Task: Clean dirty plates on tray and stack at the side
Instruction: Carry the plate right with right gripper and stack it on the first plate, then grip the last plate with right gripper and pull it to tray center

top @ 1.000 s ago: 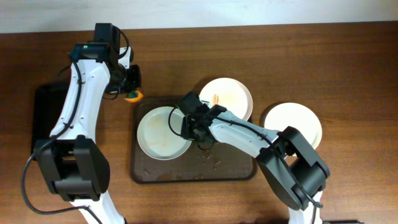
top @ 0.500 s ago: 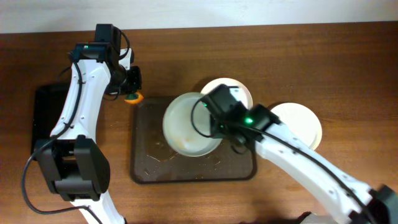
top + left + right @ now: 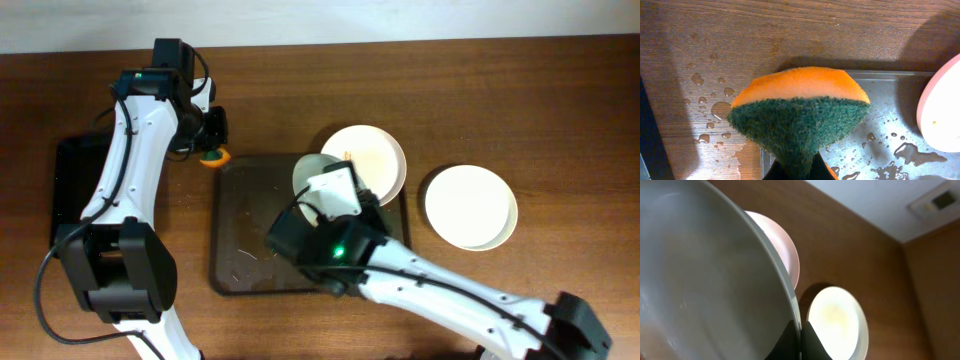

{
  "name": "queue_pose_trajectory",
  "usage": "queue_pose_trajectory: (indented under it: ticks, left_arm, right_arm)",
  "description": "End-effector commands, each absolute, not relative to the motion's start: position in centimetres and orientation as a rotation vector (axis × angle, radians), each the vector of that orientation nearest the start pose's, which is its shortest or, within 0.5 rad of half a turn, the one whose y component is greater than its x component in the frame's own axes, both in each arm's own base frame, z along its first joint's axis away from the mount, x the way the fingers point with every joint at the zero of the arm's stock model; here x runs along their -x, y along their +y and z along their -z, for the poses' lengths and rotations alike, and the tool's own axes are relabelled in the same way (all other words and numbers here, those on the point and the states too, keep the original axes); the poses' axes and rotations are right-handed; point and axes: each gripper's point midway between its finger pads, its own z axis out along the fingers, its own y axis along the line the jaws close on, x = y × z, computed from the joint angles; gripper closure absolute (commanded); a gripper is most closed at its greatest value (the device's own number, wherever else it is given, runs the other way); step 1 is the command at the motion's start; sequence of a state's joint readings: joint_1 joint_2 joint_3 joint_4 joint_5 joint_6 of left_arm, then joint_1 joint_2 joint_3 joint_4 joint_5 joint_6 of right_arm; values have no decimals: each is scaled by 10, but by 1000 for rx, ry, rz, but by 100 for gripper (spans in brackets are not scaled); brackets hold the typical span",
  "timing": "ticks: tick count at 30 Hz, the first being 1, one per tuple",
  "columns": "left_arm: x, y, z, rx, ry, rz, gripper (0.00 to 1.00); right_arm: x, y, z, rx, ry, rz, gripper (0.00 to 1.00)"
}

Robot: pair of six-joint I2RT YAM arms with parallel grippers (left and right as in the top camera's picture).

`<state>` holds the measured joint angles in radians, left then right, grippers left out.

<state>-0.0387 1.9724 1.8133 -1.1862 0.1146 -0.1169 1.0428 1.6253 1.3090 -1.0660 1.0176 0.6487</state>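
The right tool (image 3: pixel 801 332) is clenched on the rim of one round white shallow plate (image 3: pixel 705 280), pinching its edge so that it hangs steeply tilted above the large dark brown rectangular tray (image 3: pixel 250 225), toward the tray's 1 o'clock part in the overhead view. A second white plate (image 3: pixel 372 160), with an orange streak near its 9 o'clock edge, lies across the tray's far rim at 1 o'clock. A third white plate (image 3: pixel 470 205), clean-looking, sits on the brown wooden tabletop (image 3: pixel 560 110) at 3 o'clock, apart from the tray. The left tool (image 3: pixel 792 170) grips an orange sponge with a green scouring face (image 3: pixel 800 100) from above and holds it over the tray's 10 o'clock corner. Water drops lie on tray and tabletop there. A smaller black rectangular tray (image 3: pixel 70 190) lies at 9 o'clock. The plate looks stiff, light and glazed. Being wet, it will likely be slippery, and a rim pinch leaves it free to swing or slide out. It would probably chip if dropped. The rim is the only thin place to take hold of, so a deep, firm bite there seems wise.
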Motion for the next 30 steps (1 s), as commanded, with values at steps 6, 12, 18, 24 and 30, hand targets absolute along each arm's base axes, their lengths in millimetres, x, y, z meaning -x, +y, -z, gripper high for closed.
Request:
queue_pose_trajectory:
  ticks: [6,12,18,24,30]
  left_arm:
    - [-432,-35,-148,102,2891,184,100]
    - [-431,-35,-147,102,2895,184,100]
    - [-429,-35,-147,102,2902,183,100]
    - [-429,-35,-147,102,2902,183,100]
    - [-429,-35,-147,102,2903,183,100]
  right_arm:
    - [-276,223,-255,293,1761,770,96]
    - [-268,227,-173,316,2324,436,96]
    - [-298,146,-175,-33,2646,138,96]
    - [-325,-9,-161,-586,2743,-2,96]
    - [-281,-102,-102,-1057,2722,65,96]
